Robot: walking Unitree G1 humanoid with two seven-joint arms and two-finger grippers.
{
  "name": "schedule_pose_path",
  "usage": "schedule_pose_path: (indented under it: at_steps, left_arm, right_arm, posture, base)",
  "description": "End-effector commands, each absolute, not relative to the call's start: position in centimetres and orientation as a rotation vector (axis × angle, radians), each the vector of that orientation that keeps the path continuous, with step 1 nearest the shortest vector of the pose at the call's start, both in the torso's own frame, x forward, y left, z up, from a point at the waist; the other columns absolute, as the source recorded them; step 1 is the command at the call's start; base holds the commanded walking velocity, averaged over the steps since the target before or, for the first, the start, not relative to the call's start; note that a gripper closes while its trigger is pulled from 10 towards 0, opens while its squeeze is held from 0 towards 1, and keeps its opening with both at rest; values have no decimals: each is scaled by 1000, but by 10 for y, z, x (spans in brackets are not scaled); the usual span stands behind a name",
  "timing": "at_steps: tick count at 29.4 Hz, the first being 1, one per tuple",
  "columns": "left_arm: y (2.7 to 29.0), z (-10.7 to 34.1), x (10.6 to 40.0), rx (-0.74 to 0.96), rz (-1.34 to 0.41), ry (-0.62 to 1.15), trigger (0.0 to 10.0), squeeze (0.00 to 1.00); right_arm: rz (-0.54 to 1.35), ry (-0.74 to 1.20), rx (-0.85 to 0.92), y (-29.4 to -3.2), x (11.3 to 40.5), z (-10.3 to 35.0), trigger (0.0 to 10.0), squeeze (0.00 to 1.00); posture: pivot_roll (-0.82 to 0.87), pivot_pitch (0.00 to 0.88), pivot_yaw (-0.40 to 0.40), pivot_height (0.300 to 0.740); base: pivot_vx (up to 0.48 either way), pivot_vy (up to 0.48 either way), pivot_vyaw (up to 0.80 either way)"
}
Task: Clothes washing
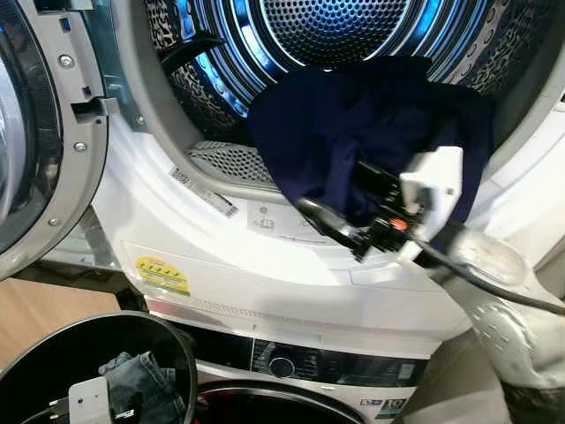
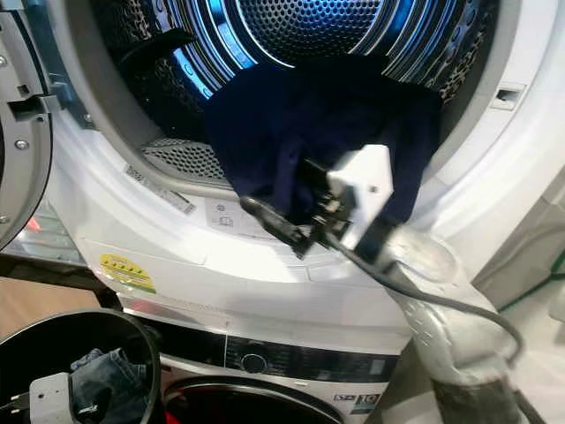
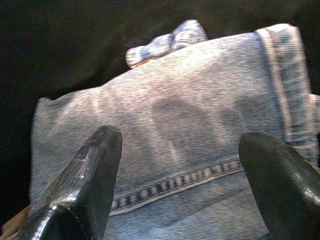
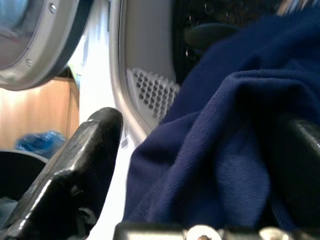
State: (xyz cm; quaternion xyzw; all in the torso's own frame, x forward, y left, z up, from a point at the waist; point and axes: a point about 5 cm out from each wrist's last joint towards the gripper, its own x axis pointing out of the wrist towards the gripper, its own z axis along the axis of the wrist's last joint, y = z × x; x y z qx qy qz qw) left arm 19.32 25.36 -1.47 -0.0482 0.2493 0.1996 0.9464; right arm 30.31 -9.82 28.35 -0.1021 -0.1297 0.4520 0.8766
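A dark navy garment (image 1: 353, 124) hangs half out of the upper machine's drum (image 1: 327, 26), draped over the white door rim (image 1: 265, 212). My right gripper (image 1: 335, 190) is at that rim, open. One black finger (image 4: 85, 150) lies free along the rim and the other is buried in the navy cloth (image 4: 225, 165), which bulges between the two. My left gripper (image 3: 180, 150) is down in the black basket (image 1: 53, 340), open, its fingers spread just above light blue jeans (image 3: 190, 115). The jeans (image 1: 146, 375) lie crumpled inside the basket.
The drum's round door (image 1: 35, 132) stands swung open on the left. A second machine sits below, with a control knob (image 1: 282, 367) on its dark panel. Wooden floor (image 1: 35, 309) shows at the left beside the basket.
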Motion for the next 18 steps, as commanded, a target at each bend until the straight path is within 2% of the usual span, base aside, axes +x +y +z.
schedule_pose_path:
  at_steps: [1, 4, 11, 13, 18]
  left_arm:
    - [254, -19, 190, -99, 414, 525, 10000, 0]
    - [253, -19, 190, -99, 415, 526, 10000, 0]
    - [253, -19, 190, -98, 418, 530, 10000, 0]
    - [254, -19, 190, -95, 421, 528, 10000, 0]
    - [257, -19, 188, -96, 438, 529, 10000, 0]
  right_arm:
    - [924, -276, -276, -89, 309, 287, 10000, 0]
    - [878, -307, -307, -74, 323, 303, 10000, 0]
    - [739, -272, -365, -60, 359, 317, 10000, 0]
    - [670, -240, -442, -55, 376, 317, 10000, 0]
    - [579, -207, -504, -46, 400, 325, 10000, 0]
  posture:
    - [53, 0, -39, 740]
    - [48, 0, -40, 740]
    - [55, 0, -41, 740]
    - [57, 0, -42, 740]
    - [71, 0, -49, 740]
  base:
    - [0, 0, 0]
    - [0, 0, 0]
    - [0, 0, 0]
    - [0, 0, 0]
    - [0, 0, 0]
